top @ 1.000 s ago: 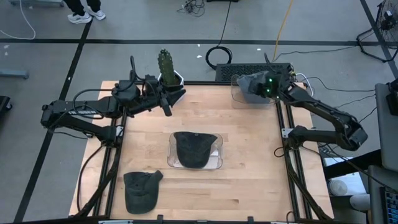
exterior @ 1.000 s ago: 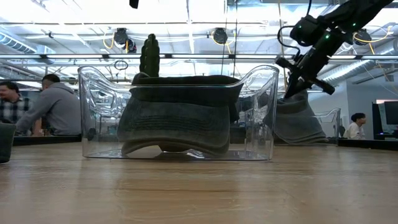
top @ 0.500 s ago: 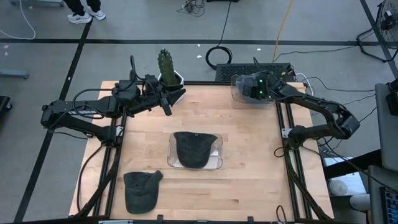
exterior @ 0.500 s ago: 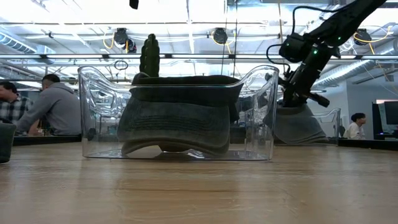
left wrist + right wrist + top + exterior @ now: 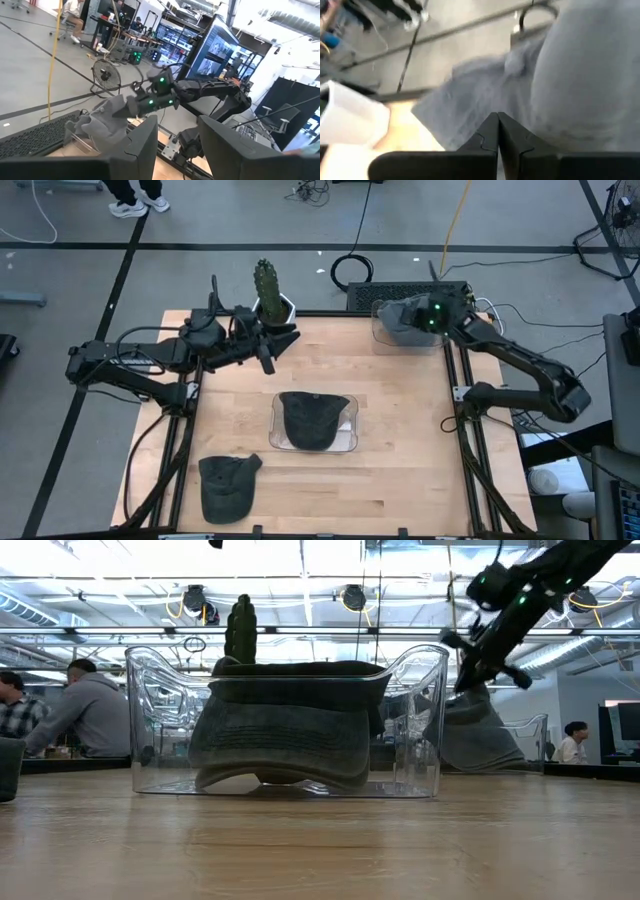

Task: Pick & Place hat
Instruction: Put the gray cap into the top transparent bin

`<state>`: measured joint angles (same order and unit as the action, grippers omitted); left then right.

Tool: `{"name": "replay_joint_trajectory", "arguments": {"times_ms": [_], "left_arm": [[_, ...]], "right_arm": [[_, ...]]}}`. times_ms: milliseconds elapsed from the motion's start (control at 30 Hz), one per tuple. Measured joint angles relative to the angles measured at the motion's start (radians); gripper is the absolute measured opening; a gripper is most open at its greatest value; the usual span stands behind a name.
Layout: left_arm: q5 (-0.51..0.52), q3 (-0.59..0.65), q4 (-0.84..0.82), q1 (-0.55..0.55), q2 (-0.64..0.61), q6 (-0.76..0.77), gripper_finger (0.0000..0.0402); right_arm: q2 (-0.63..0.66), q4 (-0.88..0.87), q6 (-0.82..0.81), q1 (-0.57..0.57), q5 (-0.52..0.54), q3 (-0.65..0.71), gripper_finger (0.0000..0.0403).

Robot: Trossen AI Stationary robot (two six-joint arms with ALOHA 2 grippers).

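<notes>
A light grey hat (image 5: pixel 400 323) is sitting in a clear bin (image 5: pixel 383 337) at the table's far right corner, and the right gripper (image 5: pixel 432 320) is right over it with its fingers clenched together, pinching the hat's fabric and holding it pulled up; in the right wrist view the closed tips are pointing at the hat's fabric (image 5: pixel 580 90). To do this pick well, the fingers probably need to stay shut on the fabric and lift straight up so the brim is not snagging on the rim. A dark hat (image 5: pixel 312 419) is already lying in the clear central tray (image 5: pixel 349 442), and another dark cap (image 5: pixel 226 485) is resting on the wood near the front left. The left gripper (image 5: pixel 268 346) is waiting at the far left beside a cactus pot (image 5: pixel 270 292), its fingers (image 5: pixel 142 145) standing apart and empty.
</notes>
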<state>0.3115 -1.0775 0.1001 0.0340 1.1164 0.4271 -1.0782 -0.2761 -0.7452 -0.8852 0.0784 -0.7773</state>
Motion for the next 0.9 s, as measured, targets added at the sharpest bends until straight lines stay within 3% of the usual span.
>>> {"name": "replay_joint_trajectory", "arguments": {"times_ms": [167, 467, 700, 900], "left_arm": [[0.0, 0.0, -0.003, -0.003, 0.0, -0.004, 0.0152], [0.003, 0.0, -0.003, 0.006, 0.0, -0.024, 0.0152], [0.003, 0.0, 0.0, -0.001, 0.0, -0.017, 0.0152], [0.001, 0.0, -0.006, -0.028, 0.0, -0.005, 0.0152]], "right_arm": [[0.067, -0.082, 0.007, -0.006, 0.108, -0.001, 0.0], [0.006, -0.232, 0.095, -0.086, 0.105, -0.001, 0.0], [0.009, -0.192, 0.046, -0.104, 0.106, -0.001, 0.0], [0.085, -0.138, -0.005, -0.095, 0.108, -0.001, 0.0]]}}
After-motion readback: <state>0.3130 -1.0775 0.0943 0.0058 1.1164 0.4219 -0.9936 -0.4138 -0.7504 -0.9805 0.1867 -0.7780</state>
